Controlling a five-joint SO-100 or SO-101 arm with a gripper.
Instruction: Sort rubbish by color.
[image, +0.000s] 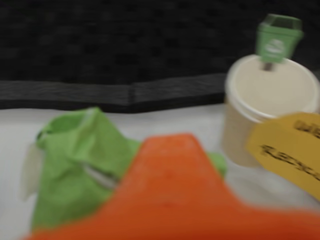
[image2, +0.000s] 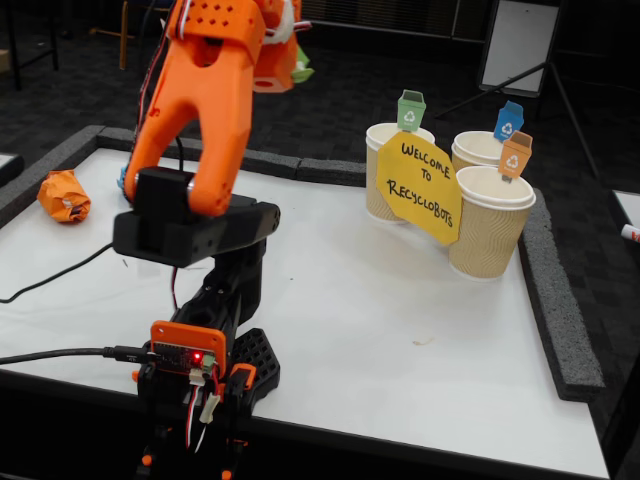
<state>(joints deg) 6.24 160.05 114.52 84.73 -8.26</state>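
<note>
A crumpled green paper wad (image: 75, 170) is clamped in the orange hand (image: 165, 190), raised above the white bench (image2: 400, 330) and seen blurred in the wrist view. An orange wad (image2: 63, 195) lies at the bench's left edge in the fixed view. Three tan ribbed paper cups (image2: 490, 235) carry bin-shaped tags (image2: 411, 109) and a yellow sign (image2: 420, 188); cup contents are not discernible.

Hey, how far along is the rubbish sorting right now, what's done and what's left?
Nothing looks sorted yet: in the wrist view the green-tagged cup appears empty. In hand: the hand is raised, holding the green wad near that cup. Left: the orange wad lies at the mat's far left edge in the fixed view. No blue wad is clearly visible.
</note>
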